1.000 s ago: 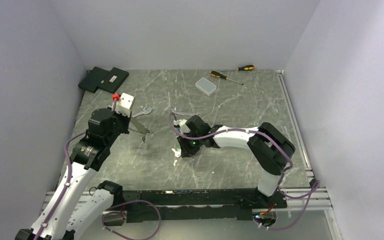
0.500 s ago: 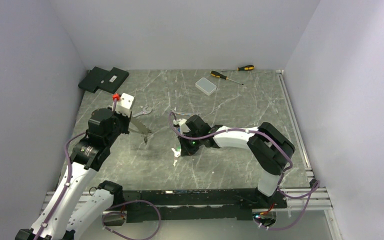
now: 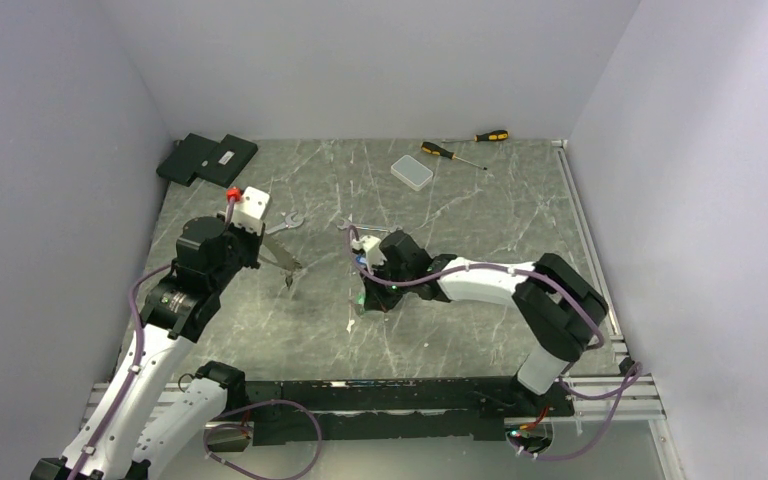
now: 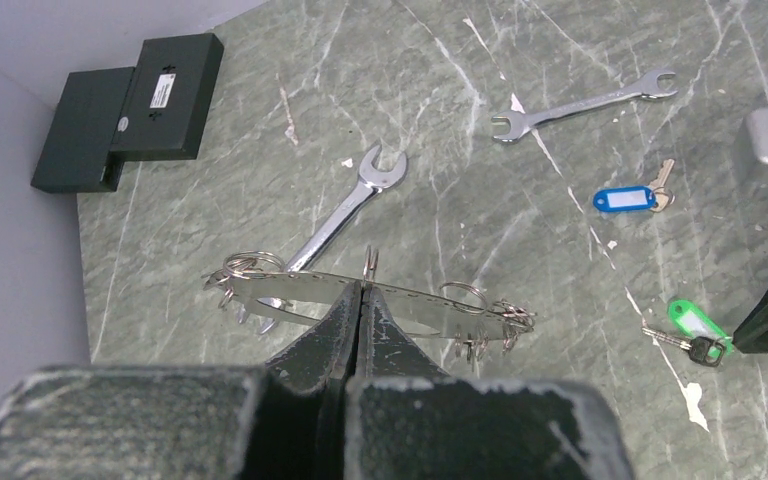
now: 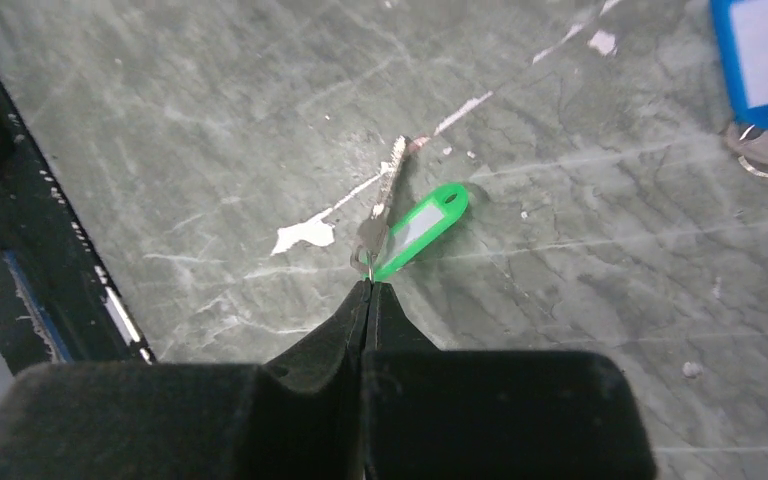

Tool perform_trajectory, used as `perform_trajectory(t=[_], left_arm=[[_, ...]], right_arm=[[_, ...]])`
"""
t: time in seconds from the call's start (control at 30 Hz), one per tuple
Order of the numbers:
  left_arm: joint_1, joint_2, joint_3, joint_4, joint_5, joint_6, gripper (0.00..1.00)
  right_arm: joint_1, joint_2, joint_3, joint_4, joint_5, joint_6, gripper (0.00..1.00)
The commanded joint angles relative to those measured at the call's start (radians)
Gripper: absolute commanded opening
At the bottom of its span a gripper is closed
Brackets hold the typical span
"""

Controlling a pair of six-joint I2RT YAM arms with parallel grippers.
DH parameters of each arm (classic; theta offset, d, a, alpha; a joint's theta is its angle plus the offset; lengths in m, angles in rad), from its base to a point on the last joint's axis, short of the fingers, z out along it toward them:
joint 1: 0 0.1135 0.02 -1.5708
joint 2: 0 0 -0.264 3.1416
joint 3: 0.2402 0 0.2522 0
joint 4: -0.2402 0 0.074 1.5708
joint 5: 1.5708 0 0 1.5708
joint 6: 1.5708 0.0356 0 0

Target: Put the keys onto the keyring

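My left gripper is shut on the keyring, a thin pale metal band loop with several small split rings, held above the table. It also shows in the top view. My right gripper is shut on the small ring of the green-tagged key, whose metal key points away, low over the table. I cannot tell whether the tag touches the surface. The blue-tagged key lies on the table, also seen in the right wrist view. In the top view the right gripper is mid-table.
Two silver spanners lie beyond the keyring. A black box sits at the back left. A clear plastic box and two screwdrivers lie at the back. White paint chips mark the table.
My right arm has risen a little, its wrist turning, after closing on the green-tagged key's ring. The left arm and the keyring have not moved.
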Motion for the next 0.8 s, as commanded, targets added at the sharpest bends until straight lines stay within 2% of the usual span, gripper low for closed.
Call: perform_trajectory(t=[0.0, 0.27, 0.53, 0.77], left_arm=[[0.004, -0.006, 0.011, 0.086, 0.061, 0.018, 0.00], [0.004, -0.024, 0.000, 0.107, 0.171, 0.039, 0.00], [0.004, -0.031, -0.007, 0.129, 0.318, 0.055, 0.00], [0.004, -0.026, -0.012, 0.145, 0.519, 0.071, 0.00]], right_arm=[[0.000, -0.096, -0.007, 0.073, 0.027, -0.060, 0.00], [0.000, -0.211, -0.021, 0.052, 0.042, -0.144, 0.00], [0.000, -0.300, 0.051, -0.038, 0.072, -0.181, 0.00], [0.000, -0.348, 0.095, -0.064, 0.050, -0.184, 0.00]])
